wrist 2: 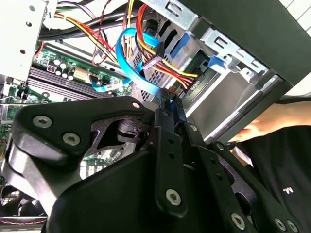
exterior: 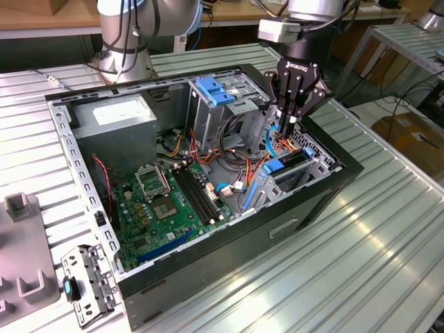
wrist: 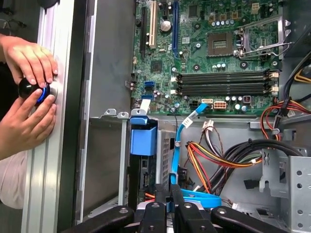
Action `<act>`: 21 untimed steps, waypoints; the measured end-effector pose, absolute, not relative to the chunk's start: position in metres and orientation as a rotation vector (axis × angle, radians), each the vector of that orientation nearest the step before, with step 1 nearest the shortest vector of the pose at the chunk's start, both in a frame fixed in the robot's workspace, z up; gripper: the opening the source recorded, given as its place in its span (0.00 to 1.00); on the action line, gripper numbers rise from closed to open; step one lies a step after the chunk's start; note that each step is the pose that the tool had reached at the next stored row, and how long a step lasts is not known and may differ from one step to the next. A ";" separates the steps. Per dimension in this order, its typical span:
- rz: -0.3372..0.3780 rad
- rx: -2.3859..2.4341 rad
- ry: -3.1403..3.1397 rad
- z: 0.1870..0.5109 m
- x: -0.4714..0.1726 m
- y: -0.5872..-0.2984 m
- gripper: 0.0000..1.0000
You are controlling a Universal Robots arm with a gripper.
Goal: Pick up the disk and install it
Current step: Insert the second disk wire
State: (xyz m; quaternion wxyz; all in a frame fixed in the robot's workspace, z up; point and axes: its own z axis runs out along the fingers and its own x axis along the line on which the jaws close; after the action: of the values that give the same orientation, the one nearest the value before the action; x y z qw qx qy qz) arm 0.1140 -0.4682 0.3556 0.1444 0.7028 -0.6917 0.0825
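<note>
Gripper fingers pressed together above my seated disk; first wrist view adds a person's hands.

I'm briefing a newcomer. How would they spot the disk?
Find the open case, then the bay at its corner on the exterior view's right, under the gripper. The disk is the flat dark slab there. Bright blue side rails set it apart from the thin blue cable above and the ridged, paler blue plate on the taller cage.
</note>
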 end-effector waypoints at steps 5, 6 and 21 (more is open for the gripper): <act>0.227 2.049 -2.013 0.355 0.104 -0.469 0.16; 0.215 2.057 -2.020 0.355 0.103 -0.470 0.16; 0.052 2.165 -2.116 0.355 0.098 -0.484 0.16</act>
State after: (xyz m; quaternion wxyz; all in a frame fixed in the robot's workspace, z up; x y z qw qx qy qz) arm 0.0983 -0.4843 0.3549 0.0568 0.7139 -0.6977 0.0170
